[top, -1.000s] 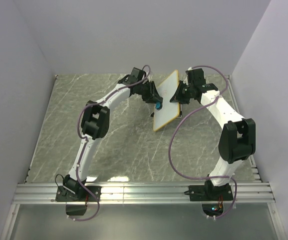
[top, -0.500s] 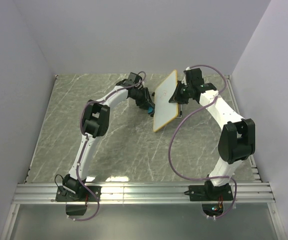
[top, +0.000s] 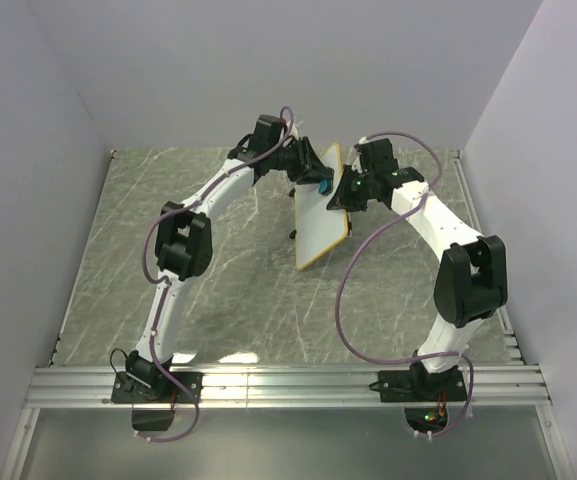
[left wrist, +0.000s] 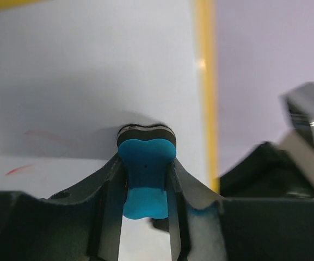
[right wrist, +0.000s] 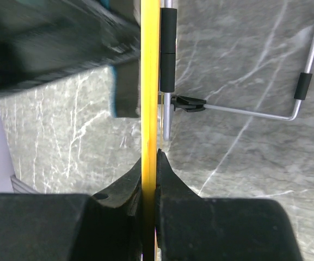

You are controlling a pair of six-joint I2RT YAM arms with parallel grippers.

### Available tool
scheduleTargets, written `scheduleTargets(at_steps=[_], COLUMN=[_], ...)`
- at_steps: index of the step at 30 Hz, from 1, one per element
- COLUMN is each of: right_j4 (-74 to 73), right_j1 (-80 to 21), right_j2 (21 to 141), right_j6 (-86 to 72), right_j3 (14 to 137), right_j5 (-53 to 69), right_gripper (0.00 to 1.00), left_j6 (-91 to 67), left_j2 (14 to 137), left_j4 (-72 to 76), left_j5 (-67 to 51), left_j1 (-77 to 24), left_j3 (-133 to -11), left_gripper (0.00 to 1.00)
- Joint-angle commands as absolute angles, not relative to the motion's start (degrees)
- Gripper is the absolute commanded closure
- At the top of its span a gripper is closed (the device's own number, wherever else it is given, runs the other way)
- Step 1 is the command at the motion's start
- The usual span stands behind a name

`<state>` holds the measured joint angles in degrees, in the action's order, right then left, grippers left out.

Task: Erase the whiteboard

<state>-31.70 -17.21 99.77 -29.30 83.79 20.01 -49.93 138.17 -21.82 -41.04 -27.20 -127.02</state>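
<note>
Grey marble-patterned tabletop (top: 218, 290) carries the scene, boxed by pale walls (top: 68, 120) on three sides. The whiteboard (top: 318, 225) is near the centre, seen nearly edge-on from above and leaning, with its upper end toward the far wall. Whether its lower corner touches the marble cannot be told. The widest stretch of tabletop lies on the whiteboard's left and on its near side. On its right there is only a narrower strip, and the right arm crosses it.

The right pincer (top: 343, 200) is closed on the whiteboard's right edge. In the wrist view its two fingers clamp the yellow rim (right wrist: 150, 65) from both sides. The left pincer (top: 313, 178) is at the board's upper right face and grips a blue bone-shaped eraser (left wrist: 146, 155), whose dark felt end is pressed against the white surface close beside the yellow rim.

A thin metal easel leg (right wrist: 287, 115) with black sleeves juts out behind the board. Two faint red strokes (left wrist: 16, 170) lie to the left of the eraser, too slight to read as letters.
</note>
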Motion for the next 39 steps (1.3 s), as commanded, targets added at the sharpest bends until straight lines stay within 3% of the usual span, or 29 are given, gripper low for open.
scheduleTargets(at_steps=[1,7,17,22,39], right_j4=[-35.2,-35.7,-35.7,-35.2,-35.8], right_j1=[-22.8,-23.3,-23.3,-23.3,-23.3], right_j2=[101.0,101.1,101.7,101.8,102.9], right_j6=[-31.6,-31.3,-31.0,-31.1,-30.4], right_j3=[84.8,85.3,86.1,85.9,86.6], right_j5=[38.7,38.8,39.0,39.3,39.6], right_gripper=[1.0,1.0,1.0,1.0,1.0], left_j6=[-54.5,-50.4,-43.2,-40.7,-49.7], left_j2=[135.7,138.6,143.9,148.1,138.5], left_j4=[-13.6,-21.6,-29.3,-32.7,-22.9], left_j5=[-45.9,-40.9,-32.4,-30.3,-39.6], left_j1=[-29.9,-29.0,-28.8,-28.6,-28.3], left_j3=[-129.5,-130.4,-118.6,-118.9,-126.4], left_gripper=[1.0,1.0,1.0,1.0,1.0])
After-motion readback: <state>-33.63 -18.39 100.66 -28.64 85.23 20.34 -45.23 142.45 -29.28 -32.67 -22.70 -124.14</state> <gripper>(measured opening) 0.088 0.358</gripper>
